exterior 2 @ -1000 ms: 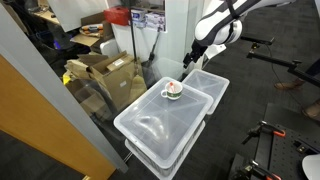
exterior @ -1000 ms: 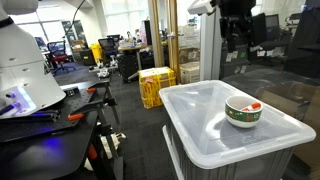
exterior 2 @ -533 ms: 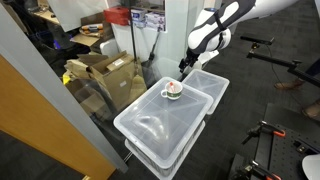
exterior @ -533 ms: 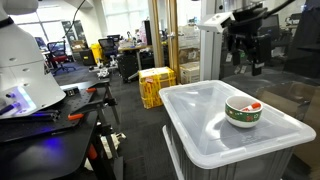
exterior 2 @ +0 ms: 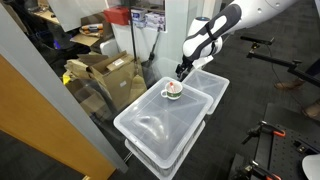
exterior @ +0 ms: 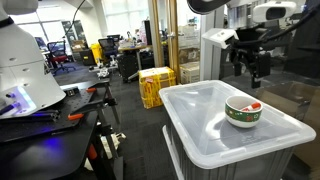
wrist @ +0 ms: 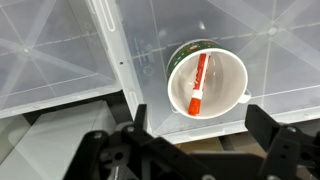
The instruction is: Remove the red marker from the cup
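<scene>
Arm reaches in from above, wrist pitched down. Black two-finger gripper (exterior: 252, 72) hovers clear of the cup, fingers spread wide. Low white bowl-shaped cup with green band (wrist: 232, 72) sits below it on a translucent plastic bin lid (exterior: 200, 125). The short red-orange marker (wrist: 197, 85) lies slanted inside the cup.

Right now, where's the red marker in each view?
Exterior view: the red marker shows at the right rim of the cup, right of centre, mid-height.
Exterior view: a red speck inside the cup, near picture centre.
Wrist view: it lies lengthwise inside the cup, right of centre, upper half.
Shared landmark: the cup, standing on the clear bin lid.
</scene>
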Controlling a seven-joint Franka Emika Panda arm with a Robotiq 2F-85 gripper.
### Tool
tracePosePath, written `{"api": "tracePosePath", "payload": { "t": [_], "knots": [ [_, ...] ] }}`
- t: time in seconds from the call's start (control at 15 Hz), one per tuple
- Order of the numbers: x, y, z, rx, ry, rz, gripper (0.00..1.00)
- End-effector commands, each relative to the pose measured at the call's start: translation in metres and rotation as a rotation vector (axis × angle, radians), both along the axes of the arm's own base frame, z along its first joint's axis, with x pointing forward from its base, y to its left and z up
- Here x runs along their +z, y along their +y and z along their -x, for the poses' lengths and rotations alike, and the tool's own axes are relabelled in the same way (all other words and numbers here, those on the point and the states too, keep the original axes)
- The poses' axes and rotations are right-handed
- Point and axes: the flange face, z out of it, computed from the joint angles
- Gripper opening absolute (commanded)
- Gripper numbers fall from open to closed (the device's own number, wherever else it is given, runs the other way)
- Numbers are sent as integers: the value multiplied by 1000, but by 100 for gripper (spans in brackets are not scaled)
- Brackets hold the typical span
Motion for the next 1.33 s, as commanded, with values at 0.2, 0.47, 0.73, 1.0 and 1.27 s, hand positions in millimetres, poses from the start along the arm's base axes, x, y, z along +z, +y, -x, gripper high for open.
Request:
{"api": "tracePosePath", "payload": {
  "t": [0.2,0.47,0.73,1.0,1.27],
  "knots": [
    [-15,13,-20,-6,33,-41,100],
    [-26,15,-33,-1,56,-59,96],
    [-42,15,-49,4,90,-70,93],
    [-57,16,-61,2,118,-84,95],
    [-71,17,-70,8,145,-87,95]
  ]
}}
